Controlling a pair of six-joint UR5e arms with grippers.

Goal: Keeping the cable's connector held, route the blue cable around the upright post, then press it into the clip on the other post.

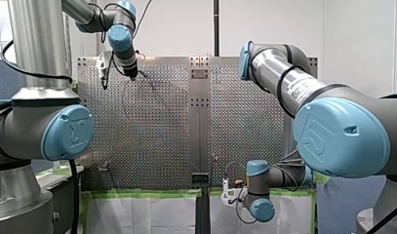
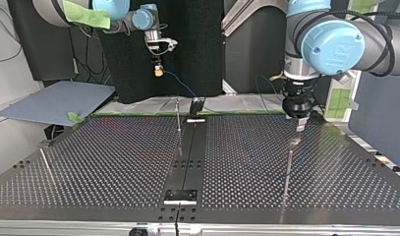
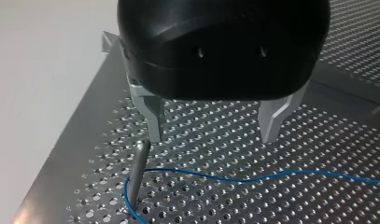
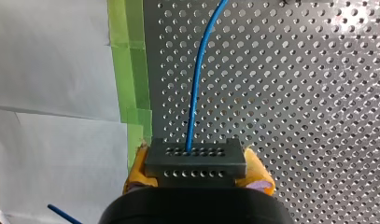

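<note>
In the right wrist view my right gripper (image 4: 196, 173) is shut on the grey connector block (image 4: 195, 156), its yellow pads on either side. The blue cable (image 4: 197, 93) runs from the block out over the perforated plate. In the top view this gripper (image 2: 158, 72) hangs off the table's far edge. My left gripper (image 3: 213, 135) is open, its metal fingers (image 3: 154, 119) holding nothing. It hovers just above a thin upright post (image 3: 138, 170). The cable (image 3: 253, 178) bends around that post's foot and runs off sideways along the plate. In the top view my left gripper (image 2: 300, 128) is over the post (image 2: 288, 162).
Another thin post (image 2: 178, 115) stands near the far middle of the table, and a third (image 2: 46, 164) at the top view's left. A dark centre rail (image 2: 187, 157) with a block (image 2: 181, 195) splits the perforated plate. Green tape (image 4: 131, 70) lines the table edge.
</note>
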